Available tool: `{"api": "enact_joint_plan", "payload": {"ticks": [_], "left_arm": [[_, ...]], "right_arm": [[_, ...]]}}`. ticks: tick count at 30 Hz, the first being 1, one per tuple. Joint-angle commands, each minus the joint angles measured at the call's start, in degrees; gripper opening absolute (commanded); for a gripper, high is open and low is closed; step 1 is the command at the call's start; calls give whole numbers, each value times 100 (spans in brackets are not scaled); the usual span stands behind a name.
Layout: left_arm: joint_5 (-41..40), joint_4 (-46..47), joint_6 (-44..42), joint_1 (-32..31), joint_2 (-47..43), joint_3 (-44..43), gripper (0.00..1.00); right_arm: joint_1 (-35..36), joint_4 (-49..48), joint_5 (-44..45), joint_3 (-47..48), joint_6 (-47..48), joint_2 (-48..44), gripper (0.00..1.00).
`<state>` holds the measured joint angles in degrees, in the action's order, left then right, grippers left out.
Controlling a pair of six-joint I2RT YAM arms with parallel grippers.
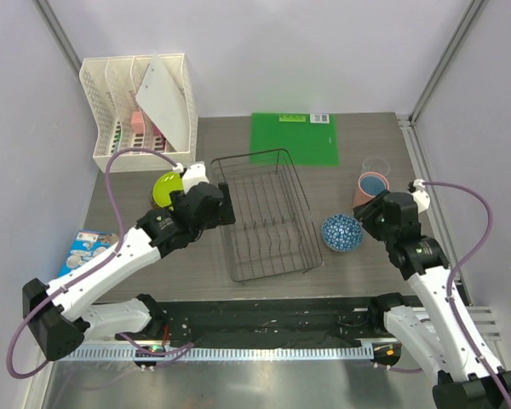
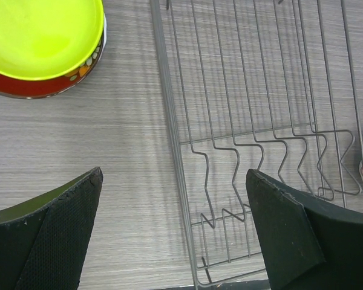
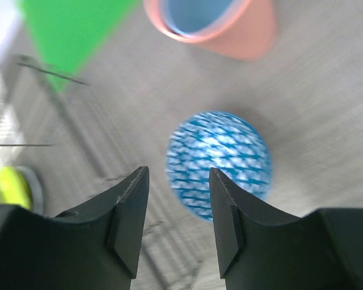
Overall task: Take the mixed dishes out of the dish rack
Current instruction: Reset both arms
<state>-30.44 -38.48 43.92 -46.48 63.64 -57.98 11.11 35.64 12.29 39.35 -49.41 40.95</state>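
A rectangular basket of thin dark wire (image 1: 264,223) lies empty, its long sides running 12 to 6 and its divider prongs bare. Near its 10 o'clock corner, a yellow-green plate (image 1: 167,187) is stacked on a dark red patterned plate (image 2: 24,90). At the basket's 3 o'clock, apart from it, rests a blue-and-white patterned round bowl (image 1: 341,232). At the bowl's 1 o'clock stands an upright salmon-pink cup with blue inside (image 1: 373,189). A clear glass tumbler (image 1: 376,164) stands just at the cup's 12.

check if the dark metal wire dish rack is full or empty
Empty: the dark wire dish rack shows only bare wires and prongs; the yellow-green plate and blue-and-white patterned round bowl sit outside it.
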Motion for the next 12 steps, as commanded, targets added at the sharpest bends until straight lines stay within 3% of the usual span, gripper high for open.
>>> {"api": "enact_joint_plan", "payload": {"ticks": [1, 8, 12], "left_arm": [[-24, -116, 178, -10, 245, -320, 100], [503, 77, 248, -19, 395, -214, 100], [687, 270, 196, -45, 307, -127, 100]], "right_arm": [[-13, -178, -446, 407, 247, -315, 50], [13, -1584, -2229, -164, 546, -649, 50], [101, -1788, -2293, -270, 783, -834, 50]]}}
